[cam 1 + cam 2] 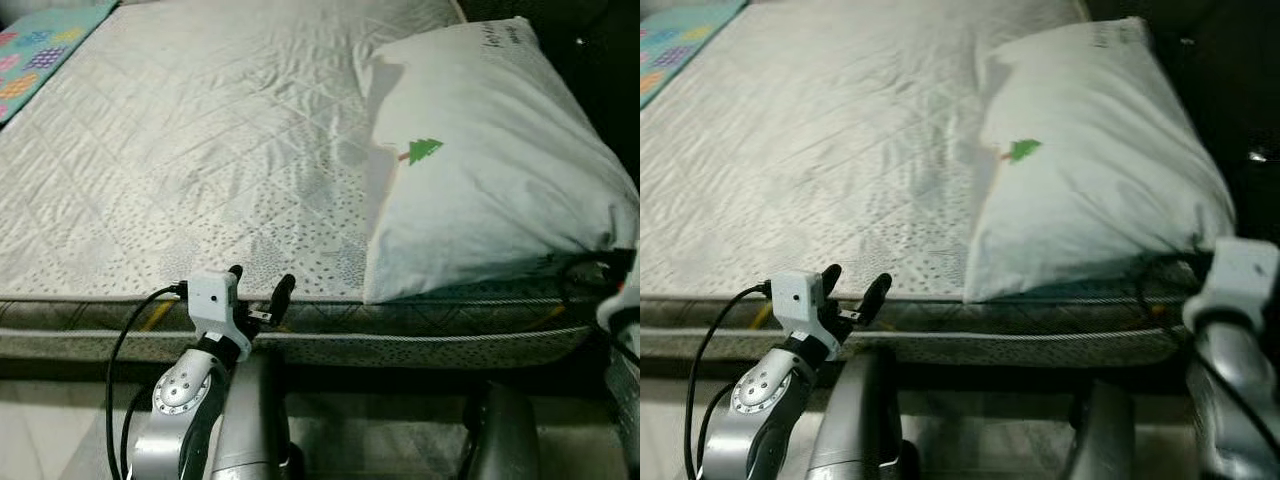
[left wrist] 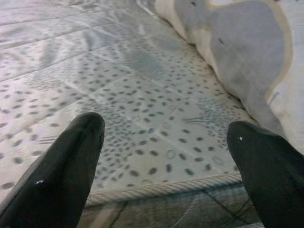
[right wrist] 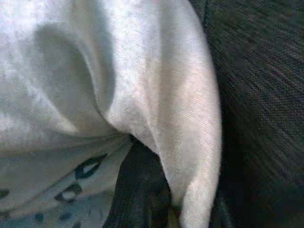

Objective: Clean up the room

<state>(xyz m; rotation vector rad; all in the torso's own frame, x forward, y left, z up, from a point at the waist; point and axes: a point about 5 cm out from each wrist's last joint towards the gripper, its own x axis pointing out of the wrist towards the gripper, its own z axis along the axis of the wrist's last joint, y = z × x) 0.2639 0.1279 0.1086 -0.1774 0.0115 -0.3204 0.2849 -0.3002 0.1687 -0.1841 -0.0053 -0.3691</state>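
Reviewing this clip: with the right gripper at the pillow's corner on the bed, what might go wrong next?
1. The right gripper seems to hold only the near corner of the pillow; the fabric may slip out when pulled.
2. The pillow corner overhangs the mattress edge, so a tug could drag it to the floor.
3. The left gripper is open at the mattress edge, touching nothing, so it gives no support.

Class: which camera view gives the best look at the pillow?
The left eye view: the whole pillow lies on the mattress, tree print clear. The right eye view shows it similarly; the left wrist view catches one edge; the right wrist view shows close-up fabric.
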